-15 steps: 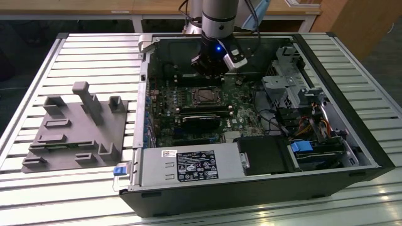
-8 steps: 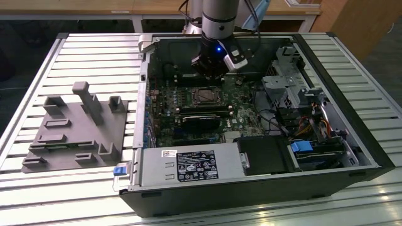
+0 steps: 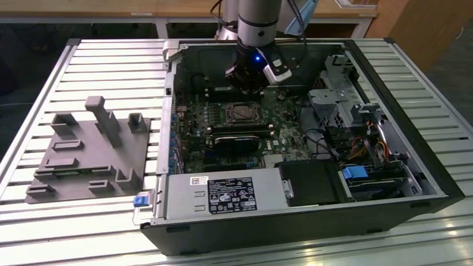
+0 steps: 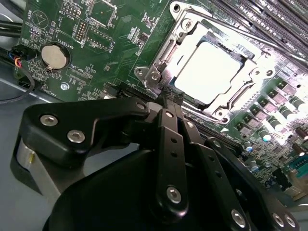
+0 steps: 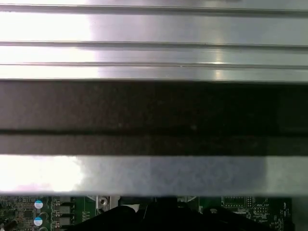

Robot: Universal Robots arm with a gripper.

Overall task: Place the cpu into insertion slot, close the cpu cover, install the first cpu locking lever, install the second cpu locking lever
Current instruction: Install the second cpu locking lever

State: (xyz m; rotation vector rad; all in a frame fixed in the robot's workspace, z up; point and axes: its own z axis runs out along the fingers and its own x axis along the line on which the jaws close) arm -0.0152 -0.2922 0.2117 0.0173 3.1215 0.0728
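The cpu, a flat square with a silvery top, lies in the insertion slot on the green board inside the open computer case. The cpu cover, a thin metal frame, lies flat around the chip. A silver locking lever runs along one side of the socket, and its hooked end sits at the socket's corner. My gripper has its black fingers pressed together, with the tips right at that corner. In the exterior view the gripper hangs just behind the socket.
A grey fixture block stands on the slatted table at the exterior view's left. In the case are a power supply, a black heatsink block, drive bays with cables, memory slots and a coin battery.
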